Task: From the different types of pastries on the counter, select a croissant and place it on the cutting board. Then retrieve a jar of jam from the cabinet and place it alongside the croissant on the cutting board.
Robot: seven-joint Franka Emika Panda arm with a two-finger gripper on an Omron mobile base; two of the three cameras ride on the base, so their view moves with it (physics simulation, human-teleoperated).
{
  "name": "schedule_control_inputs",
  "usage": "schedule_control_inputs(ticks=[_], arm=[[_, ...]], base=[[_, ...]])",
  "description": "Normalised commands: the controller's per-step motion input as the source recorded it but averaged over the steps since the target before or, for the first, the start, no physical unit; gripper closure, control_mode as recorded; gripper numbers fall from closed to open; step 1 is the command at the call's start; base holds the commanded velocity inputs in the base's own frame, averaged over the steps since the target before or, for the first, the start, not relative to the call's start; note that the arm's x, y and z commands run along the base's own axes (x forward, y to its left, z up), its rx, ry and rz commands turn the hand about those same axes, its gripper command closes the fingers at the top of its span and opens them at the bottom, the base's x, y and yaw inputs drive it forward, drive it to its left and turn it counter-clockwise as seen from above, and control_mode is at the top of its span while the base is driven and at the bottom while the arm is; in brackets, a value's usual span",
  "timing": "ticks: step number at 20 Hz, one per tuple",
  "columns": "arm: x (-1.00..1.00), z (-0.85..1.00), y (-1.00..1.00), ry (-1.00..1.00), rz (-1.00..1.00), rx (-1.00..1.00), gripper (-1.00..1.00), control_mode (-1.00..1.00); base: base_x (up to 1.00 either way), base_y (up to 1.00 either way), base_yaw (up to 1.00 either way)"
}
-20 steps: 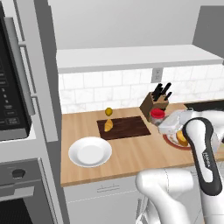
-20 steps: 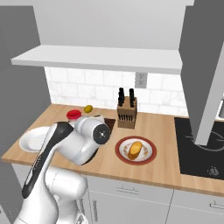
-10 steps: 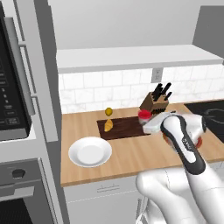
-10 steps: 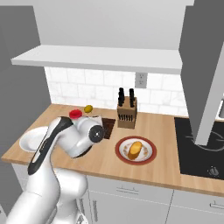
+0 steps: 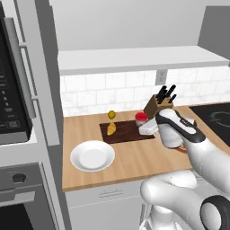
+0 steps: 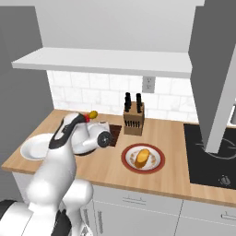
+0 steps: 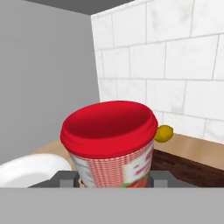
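White plate [image 5: 92,156] bare on counter [image 5: 130,157]; croissant [image 5: 111,129] on cutting board [image 5: 128,132], left end; jar of jam [image 7: 109,142], lid on, clamped between gripper [image 7: 113,178] fingers over board's right end; reddish plate [image 6: 143,158] carries yellow pastry [image 6: 142,157].

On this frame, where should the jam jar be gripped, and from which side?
Grip the jar of jam across its checked body, just under the red lid, coming in level from the side. It stands upright and its wall is round and straight, so the fingers bracket opposite sides; the wider lid overhang would probably resist slipping downward.
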Motion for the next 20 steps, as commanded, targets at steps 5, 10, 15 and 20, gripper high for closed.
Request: schedule_control_inputs(ticks=[5, 10, 15, 20], arm=[[0.16, -0.14, -0.13, 0.03, 0.03, 0.08, 1.00, -1.00], [0.24, 0.00, 0.00, 0.05, 0.00, 0.04, 1.00, -1.00], [0.06, 0.00, 0.00, 0.01, 0.00, 0.00, 1.00, -1.00], [0.03, 0.00, 0.00, 0.00, 0.00, 0.00, 1.00, -1.00]], base=[[0.00, 0.00, 0.00], [0.00, 0.00, 0.00], [0.00, 0.00, 0.00], [0.00, 0.00, 0.00]])
